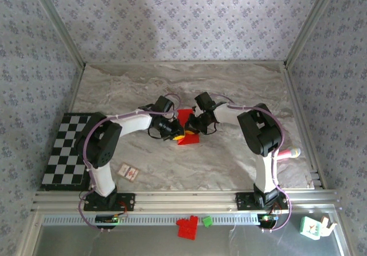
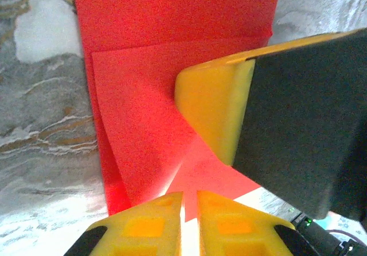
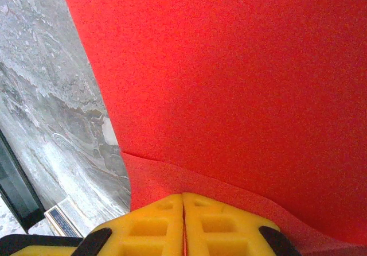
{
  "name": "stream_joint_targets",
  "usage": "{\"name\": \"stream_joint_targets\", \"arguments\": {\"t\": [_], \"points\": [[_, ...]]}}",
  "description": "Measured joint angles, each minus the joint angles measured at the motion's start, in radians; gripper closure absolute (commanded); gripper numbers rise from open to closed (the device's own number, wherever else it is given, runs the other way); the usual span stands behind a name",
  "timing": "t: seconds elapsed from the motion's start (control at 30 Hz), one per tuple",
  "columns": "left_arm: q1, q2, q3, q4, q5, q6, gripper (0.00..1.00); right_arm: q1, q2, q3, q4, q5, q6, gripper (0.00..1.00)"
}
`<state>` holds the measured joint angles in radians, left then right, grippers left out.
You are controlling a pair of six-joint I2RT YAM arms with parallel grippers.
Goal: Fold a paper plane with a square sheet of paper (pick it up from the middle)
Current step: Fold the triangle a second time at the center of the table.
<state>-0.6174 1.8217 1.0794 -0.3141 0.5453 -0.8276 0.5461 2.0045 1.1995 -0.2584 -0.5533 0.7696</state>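
The square sheet of paper (image 1: 184,118) is bright red and lies partly folded on the marble table between the two arms. In the left wrist view the paper (image 2: 143,95) shows a raised flap with a diagonal crease. My left gripper (image 2: 190,196) sits at the paper's near corner (image 1: 179,135), its jaws a narrow slit apart with light showing through. My right gripper (image 3: 183,197) is shut on a folded edge of the paper (image 3: 229,84), coming from the right (image 1: 193,125). One of its yellow fingers (image 2: 215,109) rests over the sheet in the left wrist view.
A black-and-white checkered mat (image 1: 66,150) lies at the left edge. A small white card with a red mark (image 1: 128,172) sits near the left arm's base. A red brick block (image 1: 187,227) and a green piece (image 1: 207,221) lie beyond the front rail. A pink-handled object (image 1: 289,152) is at the right.
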Motion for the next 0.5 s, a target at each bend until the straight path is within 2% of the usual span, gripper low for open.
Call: {"name": "stream_joint_targets", "arguments": {"t": [0.5], "points": [[-0.006, 0.034, -0.002, -0.032, -0.037, 0.029, 0.91, 0.000, 0.002, 0.004, -0.006, 0.000, 0.000, 0.92]]}}
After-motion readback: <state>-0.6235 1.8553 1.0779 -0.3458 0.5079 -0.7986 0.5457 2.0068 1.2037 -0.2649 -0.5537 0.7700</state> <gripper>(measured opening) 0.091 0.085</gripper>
